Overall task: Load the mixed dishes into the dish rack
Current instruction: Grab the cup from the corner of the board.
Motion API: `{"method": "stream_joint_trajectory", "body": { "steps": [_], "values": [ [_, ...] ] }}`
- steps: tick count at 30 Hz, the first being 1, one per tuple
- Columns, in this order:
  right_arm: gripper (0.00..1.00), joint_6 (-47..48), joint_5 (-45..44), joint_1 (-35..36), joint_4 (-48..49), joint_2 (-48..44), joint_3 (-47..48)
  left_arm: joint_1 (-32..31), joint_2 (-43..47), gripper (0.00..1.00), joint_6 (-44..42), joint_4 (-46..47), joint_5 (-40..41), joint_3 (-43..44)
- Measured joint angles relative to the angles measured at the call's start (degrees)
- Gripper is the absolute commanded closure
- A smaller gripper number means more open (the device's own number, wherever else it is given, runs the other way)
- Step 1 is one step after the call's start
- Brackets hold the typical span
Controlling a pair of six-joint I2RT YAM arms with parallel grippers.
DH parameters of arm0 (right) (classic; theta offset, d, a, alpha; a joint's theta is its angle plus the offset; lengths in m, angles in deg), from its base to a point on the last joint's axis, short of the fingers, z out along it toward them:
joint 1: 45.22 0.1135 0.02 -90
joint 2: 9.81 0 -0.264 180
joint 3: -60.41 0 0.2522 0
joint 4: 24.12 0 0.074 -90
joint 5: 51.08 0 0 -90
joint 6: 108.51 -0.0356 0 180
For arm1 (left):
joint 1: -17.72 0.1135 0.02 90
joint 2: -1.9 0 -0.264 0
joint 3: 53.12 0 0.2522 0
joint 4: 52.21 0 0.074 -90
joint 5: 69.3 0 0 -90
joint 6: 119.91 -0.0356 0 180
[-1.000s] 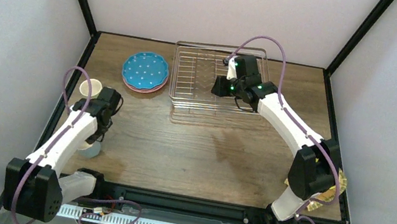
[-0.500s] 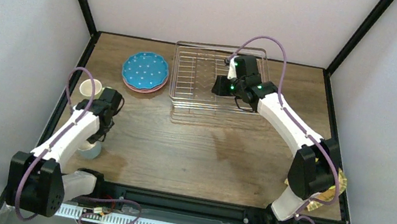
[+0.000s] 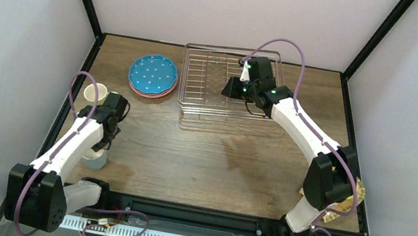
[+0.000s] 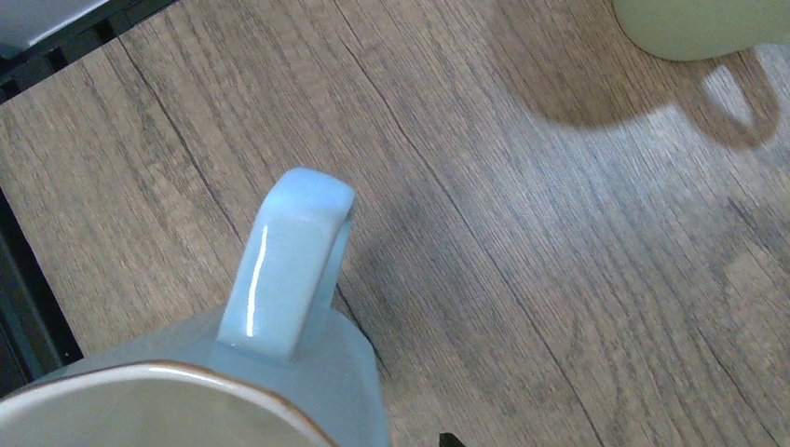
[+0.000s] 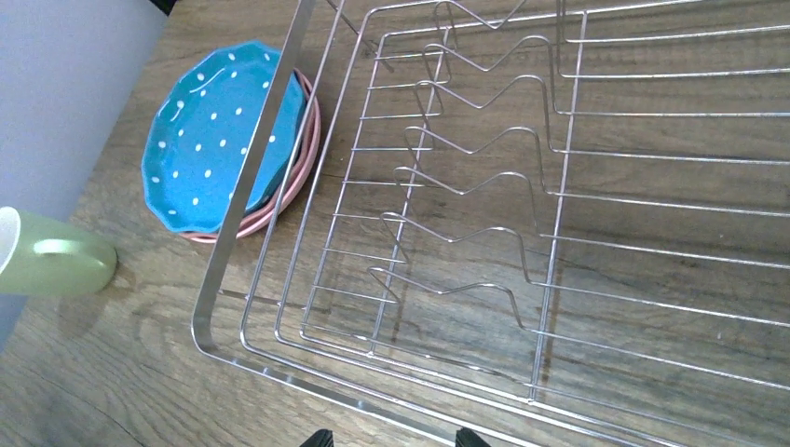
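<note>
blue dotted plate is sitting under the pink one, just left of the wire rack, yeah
Not quite. The blue dotted plate lies on top of the pink plate, not under it, as the right wrist view shows. The stack does sit just left of the wire rack.

Left arm [image 3: 75, 143] bends low by the worktop [image 3: 200, 155]'s left edge; right arm [image 3: 302, 125] reaches toward the far edge, its end effector [image 5: 391, 436] parted.

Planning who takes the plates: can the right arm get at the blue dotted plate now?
Probably yes: the plate lies uncovered beside the rack, over which the right arm hovers; only the rack's rim intervenes.
</note>
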Motion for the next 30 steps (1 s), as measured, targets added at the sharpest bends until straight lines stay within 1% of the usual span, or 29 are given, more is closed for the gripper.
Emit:
{"method": "stream_joint_trajectory", "body": {
  "steps": [4, 7, 9, 14, 18, 25, 27, 28, 30],
  "values": [
    [0.4, -1.1, 0.0, 0.0, -0.1, 0.0, 0.0, 0.0, 0.9, 0.84, 0.0, -0.3, -0.7, -0.4],
    [0.49, -1.6, -0.2, 0.0, -0.2, 0.0, 0.0, 0.0, 1.5, 0.96, -0.3, -1.2, -0.8, -0.6],
    [0.56, -1.7, -0.3, 0.0, -0.4, 0.0, 0.0, 0.1, 2.3, 0.97, -0.3, -2.0, -0.9, -0.6],
    [0.62, -2.0, -0.7, 0.0, -0.7, 0.0, 0.0, 0.2, 2.5, 0.97, -0.4, -2.2, -1.1, -0.6],
    [0.62, -2.1, -0.8, 0.0, -0.7, -0.4, -0.6, 0.2, 3.0, 0.97, -0.4, -2.4, -1.7, -0.6],
    [0.61, -2.2, -0.9, 0.0, -0.9, -1.5, -1.5, 0.2, 4.2, 0.97, -0.7, -3.3, -5.9, 0.9],
    [0.56, -2.2, -1.1, 0.0, -1.0, -1.9, -1.5, 0.2, 4.3, 0.97, -1.4, -3.3, -7.5, 2.5],
    [0.51, -2.1, -1.2, 0.0, -1.0, -2.1, -1.5, 0.2, 4.4, 0.97, -1.7, -3.1, -8.5, 3.3],
    [0.38, -1.9, -1.8, 0.0, -1.2, -2.3, -1.4, 0.2, 4.5, 0.97, -2.2, -2.8, -10.4, 5.0]
  ]
}}
